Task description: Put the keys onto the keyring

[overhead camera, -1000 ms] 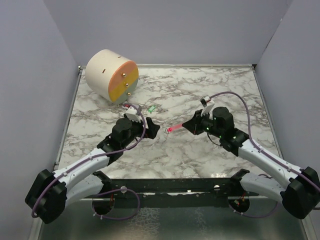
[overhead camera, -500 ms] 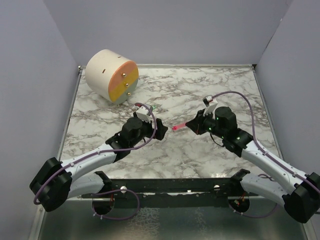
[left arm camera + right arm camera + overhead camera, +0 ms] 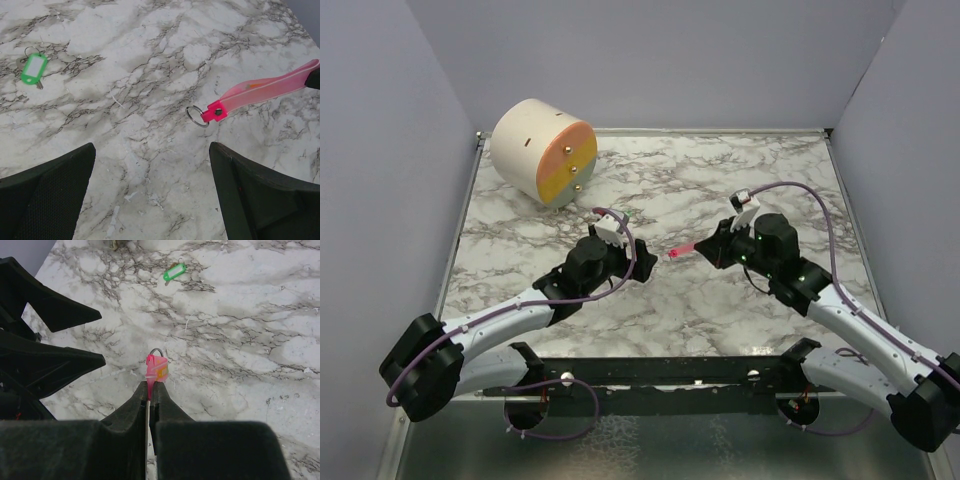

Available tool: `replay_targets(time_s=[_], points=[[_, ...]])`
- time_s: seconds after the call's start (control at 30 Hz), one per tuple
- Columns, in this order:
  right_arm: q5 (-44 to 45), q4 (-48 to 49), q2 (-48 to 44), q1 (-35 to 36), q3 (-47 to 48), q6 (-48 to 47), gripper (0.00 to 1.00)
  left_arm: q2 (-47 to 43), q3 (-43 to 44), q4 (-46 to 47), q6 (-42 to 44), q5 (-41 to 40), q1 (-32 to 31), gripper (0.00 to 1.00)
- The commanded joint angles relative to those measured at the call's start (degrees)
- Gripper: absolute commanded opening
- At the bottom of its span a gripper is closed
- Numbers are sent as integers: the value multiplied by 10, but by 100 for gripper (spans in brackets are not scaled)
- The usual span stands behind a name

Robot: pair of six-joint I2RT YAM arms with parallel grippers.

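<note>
The keys, a small green tag (image 3: 34, 67) with a metal ring and a bit of key, lie flat on the marble, seen far off in the right wrist view (image 3: 174, 271). The keyring is a pink strip (image 3: 260, 90) ending in a silvery ring (image 3: 196, 116). My right gripper (image 3: 150, 385) is shut on the strip's near end (image 3: 156, 369) and holds it well above the table (image 3: 678, 252). My left gripper (image 3: 151, 150) stands wide open with only bare marble between its fingers. It faces the ring end from a short way off (image 3: 642, 262).
A white drum with an orange and yellow face (image 3: 542, 150) lies at the back left of the marble table (image 3: 740, 180). Grey walls close in the left, back and right sides. The left gripper's black fingers (image 3: 55, 315) show at the left of the right wrist view.
My left arm has reached forward and to the right, closer to the keyring. My right gripper has carried the keyring slightly back and to the right. Both grippers keep their state.
</note>
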Motion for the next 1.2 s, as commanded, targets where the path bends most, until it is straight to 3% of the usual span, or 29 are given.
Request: replay_targets(time_s=[0.0,1.17], points=[[18,-6,-17,4,18,-8,1,0,19,17,8,-15,-6,99],[23,-21,-19,4,7,-6,1,16,29,19,12,-29,-18,98]])
